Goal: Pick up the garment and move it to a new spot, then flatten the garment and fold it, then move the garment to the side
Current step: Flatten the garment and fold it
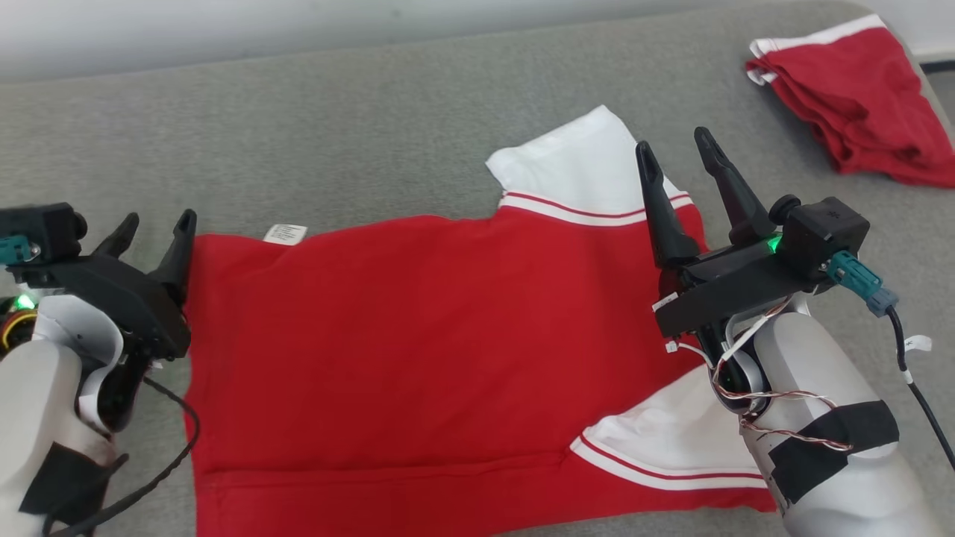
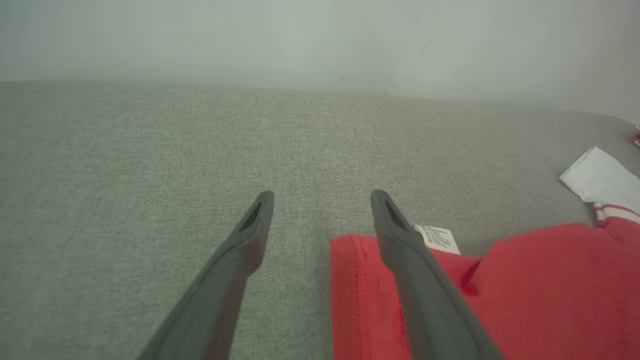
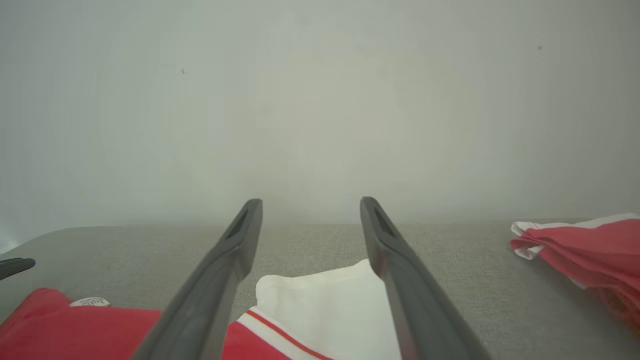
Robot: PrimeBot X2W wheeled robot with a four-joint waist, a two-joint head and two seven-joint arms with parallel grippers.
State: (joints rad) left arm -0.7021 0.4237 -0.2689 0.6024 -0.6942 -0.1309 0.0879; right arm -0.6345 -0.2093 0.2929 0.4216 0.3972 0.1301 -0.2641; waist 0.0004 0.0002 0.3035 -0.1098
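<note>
Nearest the lens, at the lower corners of the head view: pale right forearm (image 1: 813, 365) and left forearm (image 1: 30, 403), carrying the right gripper (image 1: 673, 142) and the left gripper (image 1: 160, 216). Both with fingers spread wide, nothing between them. Right gripper over the right side of the garment, fingertips above its far sleeve. Left gripper just beside the garment's left hem, one finger overlapping the red edge in the left wrist view; no contact.

Beneath and behind: grey fabric surface (image 1: 336, 127), bounded on the far side by a pale wall (image 3: 320, 100). Spread flat across its middle: red garment (image 1: 418, 335), hem toward the robot's left, two white sleeves with striped trim toward the right: far sleeve (image 1: 582, 168), and near sleeve (image 1: 671, 440) partly hidden by the right forearm. In the far right corner, well apart: folded red-and-white cloth (image 1: 858, 97). Smallest: white label (image 1: 285, 233) at the garment's far edge, near the left gripper.
</note>
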